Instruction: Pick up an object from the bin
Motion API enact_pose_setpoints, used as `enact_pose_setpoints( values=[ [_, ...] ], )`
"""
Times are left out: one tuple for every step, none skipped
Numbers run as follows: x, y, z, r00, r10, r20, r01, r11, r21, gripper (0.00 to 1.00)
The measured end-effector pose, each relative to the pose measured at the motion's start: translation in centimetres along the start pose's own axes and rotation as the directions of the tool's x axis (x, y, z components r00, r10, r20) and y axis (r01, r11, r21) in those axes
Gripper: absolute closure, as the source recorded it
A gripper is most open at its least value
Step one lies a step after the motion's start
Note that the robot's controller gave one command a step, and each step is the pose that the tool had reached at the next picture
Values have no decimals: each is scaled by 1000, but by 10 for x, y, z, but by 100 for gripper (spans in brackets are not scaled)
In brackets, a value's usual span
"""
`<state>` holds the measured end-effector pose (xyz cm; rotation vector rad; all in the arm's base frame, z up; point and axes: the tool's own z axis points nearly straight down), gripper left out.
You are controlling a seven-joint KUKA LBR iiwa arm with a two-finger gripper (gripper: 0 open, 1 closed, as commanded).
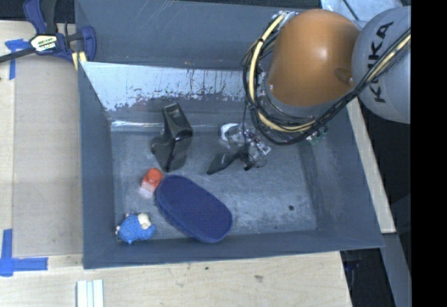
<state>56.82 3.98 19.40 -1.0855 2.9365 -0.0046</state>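
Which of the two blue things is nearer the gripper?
The big dark-blue oval pouch, lying lower-left of the gripper; the small light-blue toy sits farther off in the lower-left corner of the bin.

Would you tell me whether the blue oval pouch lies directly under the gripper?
No, the blue oval pouch lies apart from the gripper, toward the view's lower left.

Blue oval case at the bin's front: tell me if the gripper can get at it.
Probably yes. The blue oval case lies with its top bare, nothing stacked on it. The gripper hangs up-right of it, nothing between them; the small orange thing sits at its left end.
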Motion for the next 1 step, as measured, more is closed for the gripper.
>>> enact_pose_setpoints(
  values=[
    [0,-46,-57,998,-57,0,57,998,2,100]
  ],
)
